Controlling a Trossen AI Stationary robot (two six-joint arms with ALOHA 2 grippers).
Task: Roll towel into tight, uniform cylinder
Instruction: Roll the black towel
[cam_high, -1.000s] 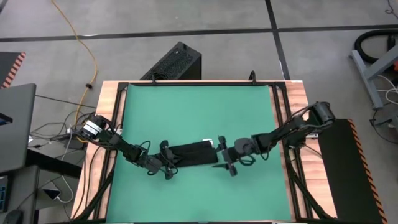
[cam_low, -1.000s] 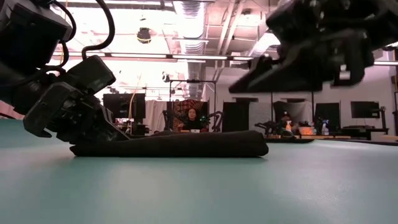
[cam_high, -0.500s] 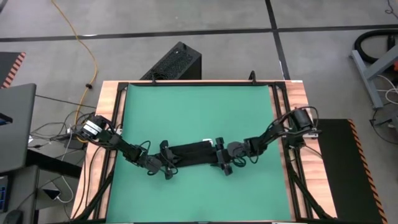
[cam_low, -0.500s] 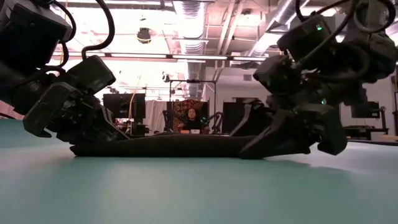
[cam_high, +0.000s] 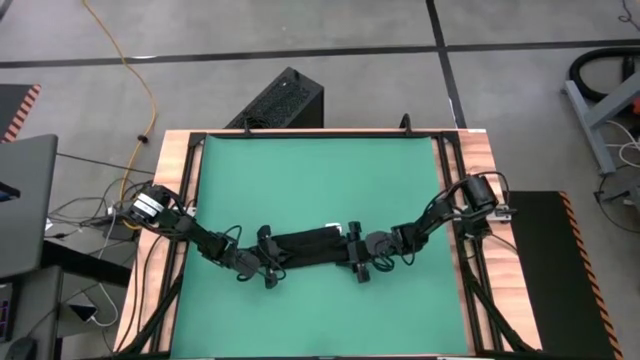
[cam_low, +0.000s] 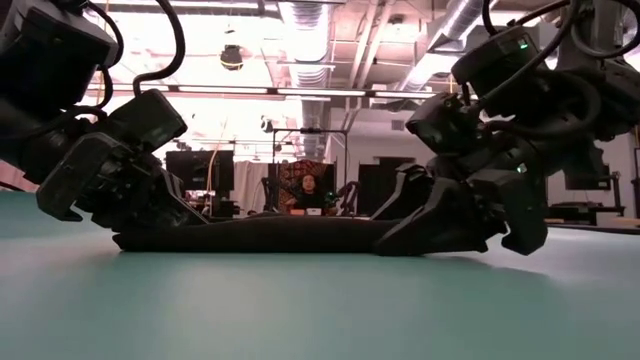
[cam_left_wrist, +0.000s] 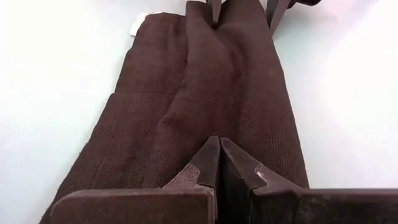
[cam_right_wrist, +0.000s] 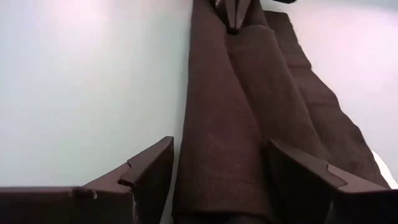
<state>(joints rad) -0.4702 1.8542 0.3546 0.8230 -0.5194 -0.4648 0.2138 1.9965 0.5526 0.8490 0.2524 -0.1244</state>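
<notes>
The black towel (cam_high: 310, 246) lies as a long narrow strip on the green mat (cam_high: 320, 180), partly rolled along its length. Its white tag (cam_high: 350, 226) is at the far right edge. My left gripper (cam_high: 272, 262) is shut on the towel's left end. My right gripper (cam_high: 358, 258) is open and low on the mat at the towel's right end. In the right wrist view its two fingers (cam_right_wrist: 152, 168) stand on either side of the rolled part (cam_right_wrist: 230, 124); I cannot tell whether they touch it. My left gripper pinches a raised fold of the cloth (cam_left_wrist: 208, 134) at the towel's left end between its two shut fingers. The fingers come slanting down from the table's left and lie along the towel. The towel rests on the mat, slack, with a ridge running away from the fingertips.
A black ribbed box (cam_high: 280, 100) stands on the floor beyond the table's far edge. The mat's far half is bare green. A wooden rim (cam_high: 480, 200) and black rails frame the mat. A person (cam_low: 305, 188) sits far off in the room behind.
My right gripper has come down from above the mat and gone toward the table's left, so its open fingers now straddle the towel's right end. Its arm has moved toward the left with it. The towel and my left gripper have stayed put.
</notes>
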